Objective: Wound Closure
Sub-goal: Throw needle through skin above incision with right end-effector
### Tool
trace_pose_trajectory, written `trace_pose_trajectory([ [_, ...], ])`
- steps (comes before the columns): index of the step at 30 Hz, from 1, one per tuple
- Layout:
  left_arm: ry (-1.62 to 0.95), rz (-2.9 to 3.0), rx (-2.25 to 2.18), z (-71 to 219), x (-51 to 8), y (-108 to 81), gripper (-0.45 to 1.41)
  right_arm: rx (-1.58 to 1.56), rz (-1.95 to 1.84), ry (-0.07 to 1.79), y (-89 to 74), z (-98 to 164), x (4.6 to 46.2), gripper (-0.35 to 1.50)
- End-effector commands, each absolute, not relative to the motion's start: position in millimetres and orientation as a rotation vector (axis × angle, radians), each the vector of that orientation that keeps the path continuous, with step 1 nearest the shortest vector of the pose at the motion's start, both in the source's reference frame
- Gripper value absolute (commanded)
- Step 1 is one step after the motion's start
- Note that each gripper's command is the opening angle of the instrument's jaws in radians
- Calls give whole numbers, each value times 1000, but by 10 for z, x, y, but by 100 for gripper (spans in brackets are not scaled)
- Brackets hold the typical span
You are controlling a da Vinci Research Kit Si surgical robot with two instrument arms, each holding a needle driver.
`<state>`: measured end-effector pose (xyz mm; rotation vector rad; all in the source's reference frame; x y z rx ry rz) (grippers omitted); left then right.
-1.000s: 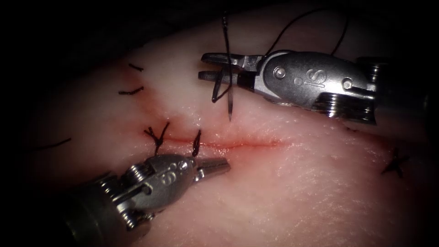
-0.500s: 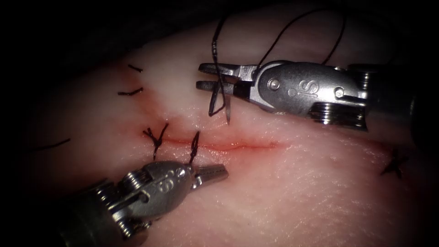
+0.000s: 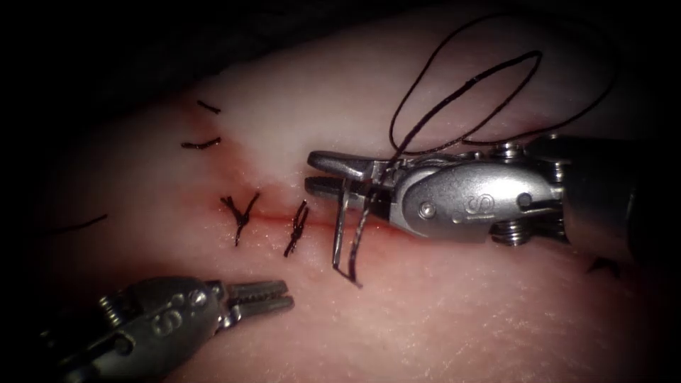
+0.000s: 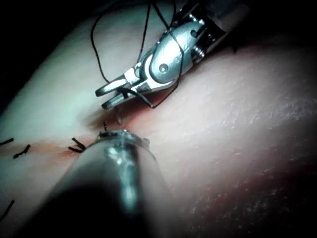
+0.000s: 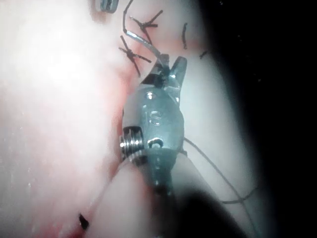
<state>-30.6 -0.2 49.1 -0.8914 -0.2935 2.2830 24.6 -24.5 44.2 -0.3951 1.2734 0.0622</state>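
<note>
Between the right tool's (image 3: 333, 174) closed jaws sat the needle (image 3: 349, 241), gripped near one end of its curve, the rest hanging down across the cut (image 3: 273, 218) with its thread end over the tissue (image 3: 461, 312) just below the line; whether the tip had entered could not be told. Thread (image 3: 468, 85) looped behind that tool. The left tool (image 3: 273, 296) hovered below the two knotted stitches (image 3: 241, 213), jaws slightly parted, holding nothing. The step looked like placing another stitch; any bite would call for a square needle.

surgical training bench: sutured tissue (image 3: 440, 312)
</note>
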Motion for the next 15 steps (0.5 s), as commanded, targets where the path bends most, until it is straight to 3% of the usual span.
trace_pose_trajectory([
  [1,-287,2288,-893,488,-308,6,-23,-401,58,1272,-237,449,253,-35],
  [15,-264,2293,-904,483,-299,9,-23,-388,-43,1210,-285,496,260,-35],
])
